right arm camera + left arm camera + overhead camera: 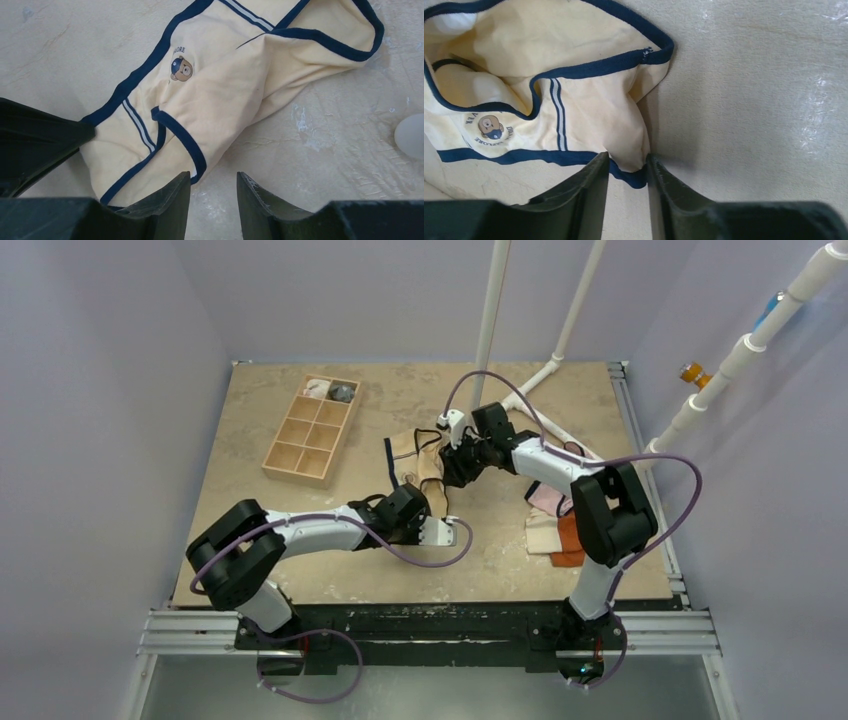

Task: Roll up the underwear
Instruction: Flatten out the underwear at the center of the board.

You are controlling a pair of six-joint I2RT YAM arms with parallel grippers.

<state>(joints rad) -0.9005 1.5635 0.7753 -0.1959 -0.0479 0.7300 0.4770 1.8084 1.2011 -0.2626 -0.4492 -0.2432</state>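
Well, underwear (225, 90) lies crumpled, no roll started; left gripper (628, 160) pinches one corner, right gripper (213, 177) sits part-way apart beside the hem, holding nothing.

The underwear (415, 462) is lying spread out near the middle of the counter (480, 560). A compartment tray (312, 427) is sitting behind it and to the left, and small items are resting in the tray's two rearmost compartments. To the right of the underwear, nearer the front edge, a pair of briefs (547, 498) is lying just behind a stack of folded cloths (555, 538), touching it. Upright pipes (490, 320) are standing at the back right.
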